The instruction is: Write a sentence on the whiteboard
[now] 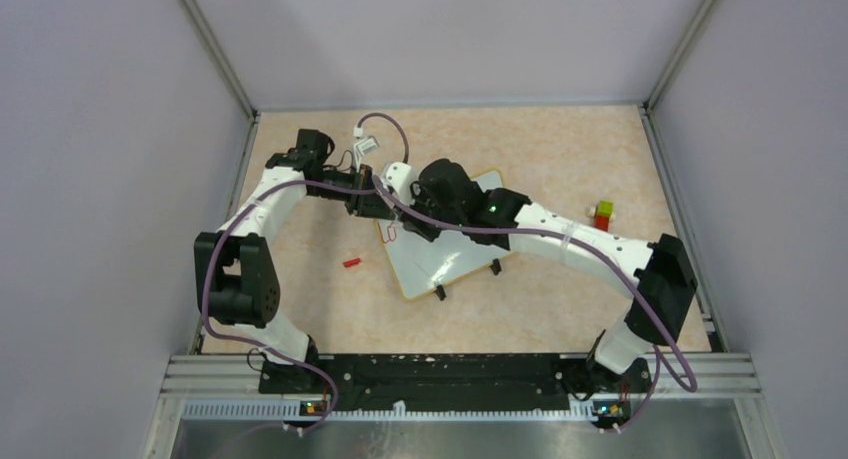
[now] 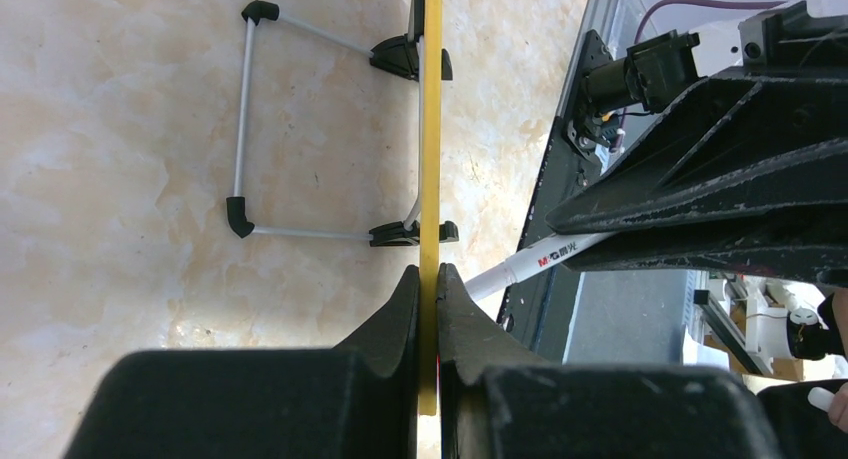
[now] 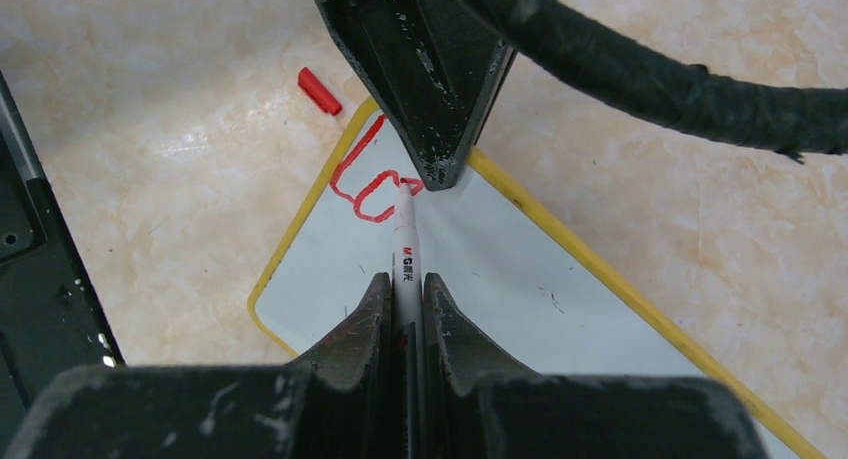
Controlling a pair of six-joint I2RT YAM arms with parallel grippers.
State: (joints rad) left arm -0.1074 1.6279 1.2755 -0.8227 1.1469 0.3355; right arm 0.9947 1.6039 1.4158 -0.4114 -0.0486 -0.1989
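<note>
Pressing the marker [image 3: 404, 241], pinched in the near-closed right tool [image 3: 405, 294], onto the whiteboard [image 3: 480, 269] just ahead of that tool, at the right end of the barely begun red sentence [image 3: 362, 184], with bare board lying rightward and the left tool [image 2: 428, 284] clamped on the yellow rim [image 2: 431, 129] just beyond.

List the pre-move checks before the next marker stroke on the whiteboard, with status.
1. Left hand shut on the whiteboard rim: ok.
2. Right hand shut on the marker: ok.
3. Marker tip touching the board: cannot tell.
4. Sentence complete: not ok, only its first two red letters show.
5. Red cap clear of the board: ok.
</note>
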